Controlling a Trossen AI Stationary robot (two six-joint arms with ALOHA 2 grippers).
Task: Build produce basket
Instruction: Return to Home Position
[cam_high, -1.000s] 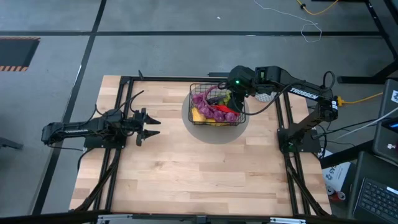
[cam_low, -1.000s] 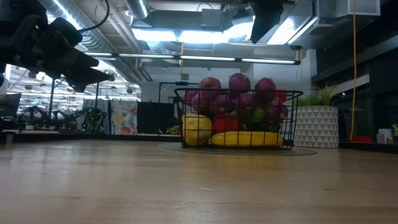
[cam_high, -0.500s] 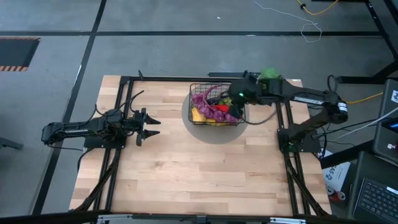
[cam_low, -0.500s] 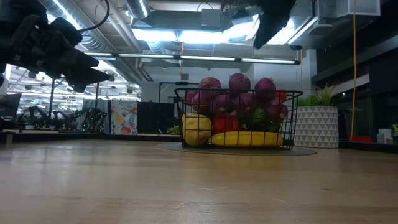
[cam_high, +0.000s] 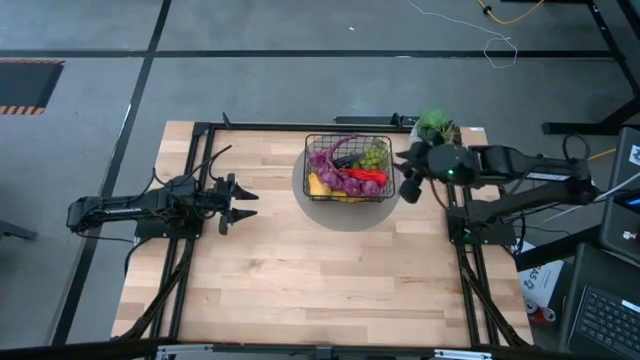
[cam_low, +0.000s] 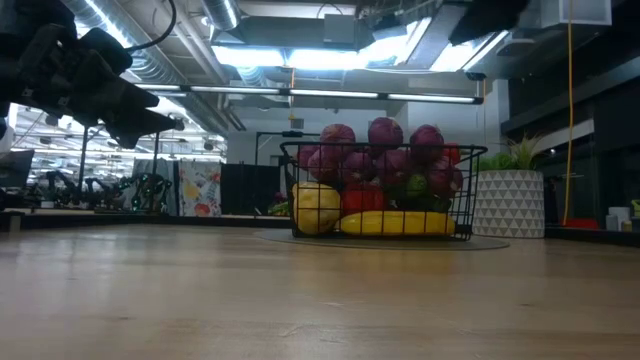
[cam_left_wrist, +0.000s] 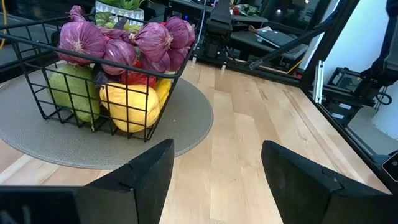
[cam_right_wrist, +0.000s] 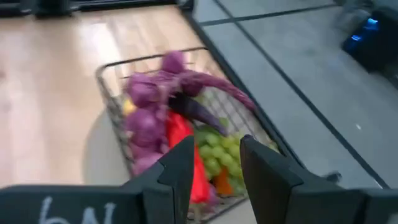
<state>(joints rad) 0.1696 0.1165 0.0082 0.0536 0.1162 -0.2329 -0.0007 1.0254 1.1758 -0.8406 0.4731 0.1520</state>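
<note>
grey floor (cam_high: 300, 100), dark seams; ceiling strip lights (cam_low: 290, 55); wood tabletop (cam_high: 300, 280).

The pale wooden table top (cam_high: 300, 280) lies bare in front of the black wire-mesh basket (cam_high: 348, 136) and between it and the left gripper (cam_high: 243, 203). Heaped purple, yellow and red produce (cam_high: 340, 175) fills the basket. The right gripper (cam_high: 405, 176) and a green potted plant (cam_high: 434, 124) crowd its right side.

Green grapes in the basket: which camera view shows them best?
Right wrist view: the green grapes lie close up, uncovered. The high view shows only a small pale patch; the low and left wrist views show none clearly.
</note>
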